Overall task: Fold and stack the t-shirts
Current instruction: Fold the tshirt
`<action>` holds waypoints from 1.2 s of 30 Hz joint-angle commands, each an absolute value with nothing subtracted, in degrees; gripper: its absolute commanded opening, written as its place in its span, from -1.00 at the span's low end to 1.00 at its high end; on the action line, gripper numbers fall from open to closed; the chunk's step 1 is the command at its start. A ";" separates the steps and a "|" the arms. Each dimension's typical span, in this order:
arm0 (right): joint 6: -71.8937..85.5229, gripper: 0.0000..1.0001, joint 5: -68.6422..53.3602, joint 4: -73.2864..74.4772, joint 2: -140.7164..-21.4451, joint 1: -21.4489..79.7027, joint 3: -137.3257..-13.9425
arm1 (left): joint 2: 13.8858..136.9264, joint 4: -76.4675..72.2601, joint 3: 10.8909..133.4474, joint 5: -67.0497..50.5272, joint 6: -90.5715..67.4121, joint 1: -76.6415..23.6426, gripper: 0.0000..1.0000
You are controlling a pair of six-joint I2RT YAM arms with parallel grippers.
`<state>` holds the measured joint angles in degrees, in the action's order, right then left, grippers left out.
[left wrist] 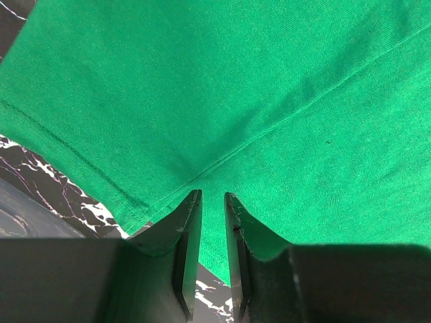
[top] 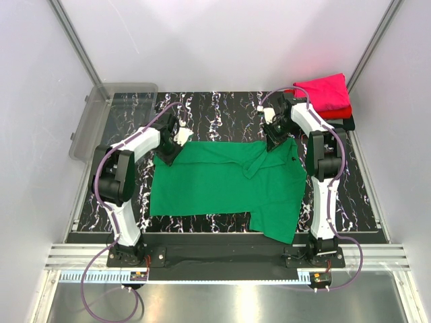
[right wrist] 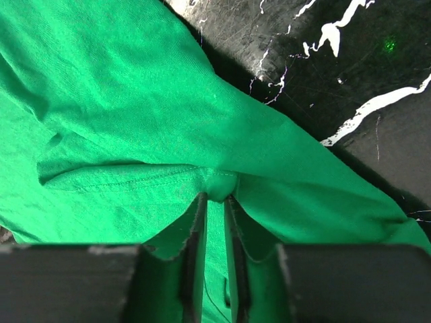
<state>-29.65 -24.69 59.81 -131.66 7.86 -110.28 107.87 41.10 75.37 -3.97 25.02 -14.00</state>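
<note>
Pinching of the green shirt (top: 222,185) is seen on both sides. The shirt is spread mid-table (top: 222,111), its long edge running 9 to 3 o'clock, with one flap trailing to 5 o'clock over the near edge.

Left pincer (left wrist: 213,196): set at the shirt's 10 o'clock corner and nearly pressed together. Cloth is seen in the narrow gap, and a crease runs into the tips, so a grip on the edge is judged.

Right pincer (right wrist: 215,196): set at the shirt's 1 o'clock end. A bunched hem fold is nipped between the tips.

Both far-edge points are likely held so the far edge can be lifted level and carried toward 6 o'clock for a fold. With one corner alone, the cloth would be skewed.

A fold near 1 o'clock is already doubled over and rumpled, so a crooked result is a risk unless tension is kept even.

Stack at the table's 1 o'clock corner: magenta shirt (top: 323,91) on the red shirt (top: 340,111), with the black shirt (top: 347,123) showing underneath. It is judged to be parked there clear of the fold area.

The bin (top: 101,124) is stood off at 10 o'clock, not involved.

Green is judged the last one to fold.
</note>
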 commanded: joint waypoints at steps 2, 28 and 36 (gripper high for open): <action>-28.92 -0.64 -25.05 59.07 -130.87 7.65 -112.41 | 107.58 41.13 77.08 -4.39 25.05 -14.24 -0.52; -22.15 -0.84 -30.41 61.52 -96.07 9.67 -76.73 | 101.34 39.20 73.04 -4.13 26.19 -14.24 -0.52; -21.88 -0.84 -31.55 62.49 -92.47 10.11 -71.99 | 99.93 39.29 72.60 -3.60 26.37 -14.24 -0.52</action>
<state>-22.61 -29.69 61.34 -95.26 9.39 -73.03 102.69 40.42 72.62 -3.97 25.56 -14.04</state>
